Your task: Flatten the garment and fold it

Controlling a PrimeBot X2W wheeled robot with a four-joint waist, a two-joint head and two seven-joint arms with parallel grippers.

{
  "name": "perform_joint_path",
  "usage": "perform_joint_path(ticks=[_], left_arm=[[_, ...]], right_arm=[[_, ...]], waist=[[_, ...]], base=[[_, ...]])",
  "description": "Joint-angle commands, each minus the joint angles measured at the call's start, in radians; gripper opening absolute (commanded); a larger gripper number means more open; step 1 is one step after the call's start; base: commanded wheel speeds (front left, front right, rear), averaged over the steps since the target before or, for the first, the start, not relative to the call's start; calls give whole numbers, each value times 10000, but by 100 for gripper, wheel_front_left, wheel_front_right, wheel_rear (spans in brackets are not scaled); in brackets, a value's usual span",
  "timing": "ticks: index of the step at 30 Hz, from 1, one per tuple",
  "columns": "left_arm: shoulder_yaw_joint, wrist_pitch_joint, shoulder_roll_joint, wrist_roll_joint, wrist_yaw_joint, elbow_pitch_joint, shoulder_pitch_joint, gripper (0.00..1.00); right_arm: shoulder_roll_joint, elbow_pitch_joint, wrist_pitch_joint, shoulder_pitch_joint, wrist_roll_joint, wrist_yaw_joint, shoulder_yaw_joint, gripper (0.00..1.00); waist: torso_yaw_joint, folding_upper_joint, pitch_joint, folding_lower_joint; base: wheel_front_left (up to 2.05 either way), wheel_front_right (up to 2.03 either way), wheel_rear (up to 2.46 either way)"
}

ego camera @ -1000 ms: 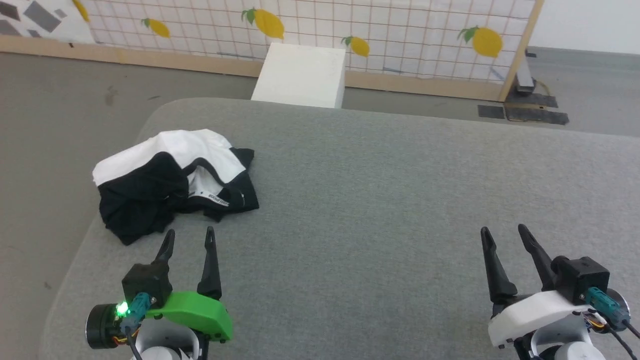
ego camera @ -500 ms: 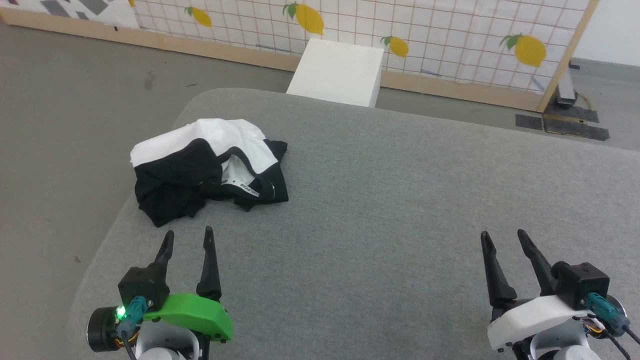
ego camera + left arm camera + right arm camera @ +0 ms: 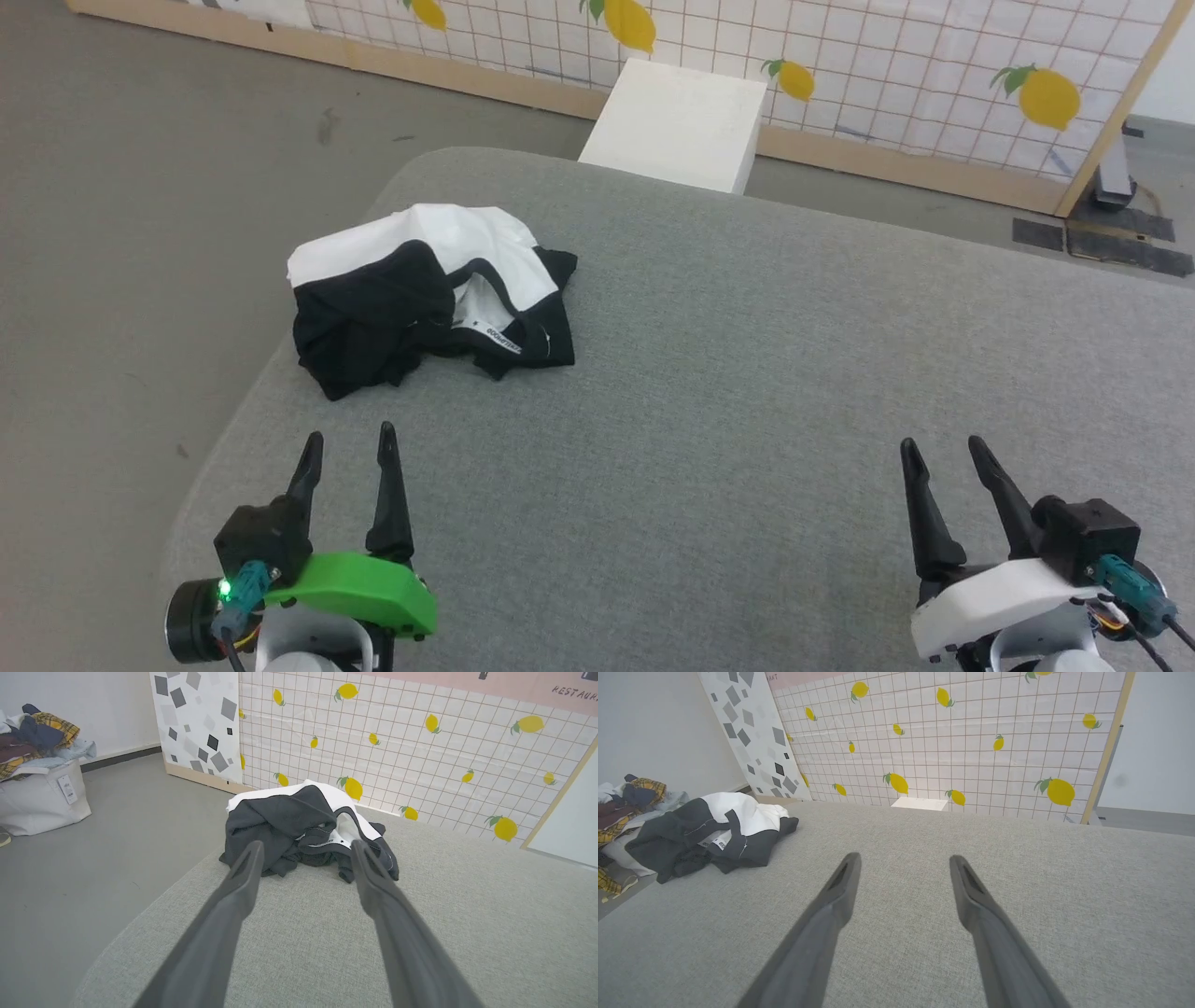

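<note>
Nearest to us, at the lower left of the head view, our left gripper (image 3: 349, 434) rises from a glossy green shell. Its two long, tapered dark fingers are spread apart, with nothing between them. At the lower right, the right gripper (image 3: 940, 443) sits on a smooth white shell. Its fingers are parted in the same way and are just as empty. Both hover over the padded surface (image 3: 728, 392), a broad slab covered in grey woven cloth with a fine, even grain and a rounded corner on the left.

Ahead of the left gripper and apart from it, the garment (image 3: 420, 289) lies near that left edge as a crumpled heap. Soft black fabric bunches in deep folds along its near side. A smoother white panel drapes over the top, and a white collar band with small dark lettering curls out of the middle.

Past the far edge we see a plain white box (image 3: 677, 121), matte and square-cornered, on the dull grey floor (image 3: 140, 233). Behind it stands a wood-framed panel (image 3: 887, 56) printed with a thin grid and yellow lemons. In the left wrist view, a pale bag (image 3: 42, 795) heaped with mixed clothes rests on the floor.
</note>
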Motion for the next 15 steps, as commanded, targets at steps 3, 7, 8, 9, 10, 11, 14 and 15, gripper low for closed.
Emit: perform_joint_path(ticks=[3, 7, 8, 9, 10, 11, 14, 15], left_arm=[[-46, -162, -32, -143, 107, 69, 227, 100], [-65, -244, -34, -205, 136, 108, 245, 100], [-67, -262, -34, -217, 140, 116, 248, 100], [-70, -285, -34, -233, 147, 127, 250, 100], [-71, -302, -35, -244, 151, 134, 251, 100], [-70, -325, -35, -260, 156, 143, 251, 100], [-65, -384, -36, -299, 173, 164, 261, 100], [-64, -407, -37, -319, 183, 176, 269, 100]], right_arm=[[3, 130, -169, 126, 150, -11, -18, 100], [3, 214, -252, 139, 119, -11, -16, 100], [3, 232, -270, 141, 123, -11, -22, 100], [3, 251, -293, 143, 114, -11, -27, 100], [3, 266, -311, 143, 119, -12, -31, 100], [4, 281, -333, 141, 115, -12, -32, 100], [4, 325, -393, 148, 140, -12, -38, 100], [4, 343, -416, 153, 147, -12, -37, 100]], waist=[[149, 0, 9, 0], [290, 0, -7, 0], [321, 0, -11, 0], [360, 0, -12, 0], [390, 0, -15, 0], [428, 0, -16, 0], [529, 0, -37, 0], [566, 0, -44, 0]], base=[[0, 0, 0], [0, 0, 0], [0, 0, 0], [0, 0, 0], [0, 0, 0], [0, 0, 0], [0, 0, 0], [0, 0, 0]])
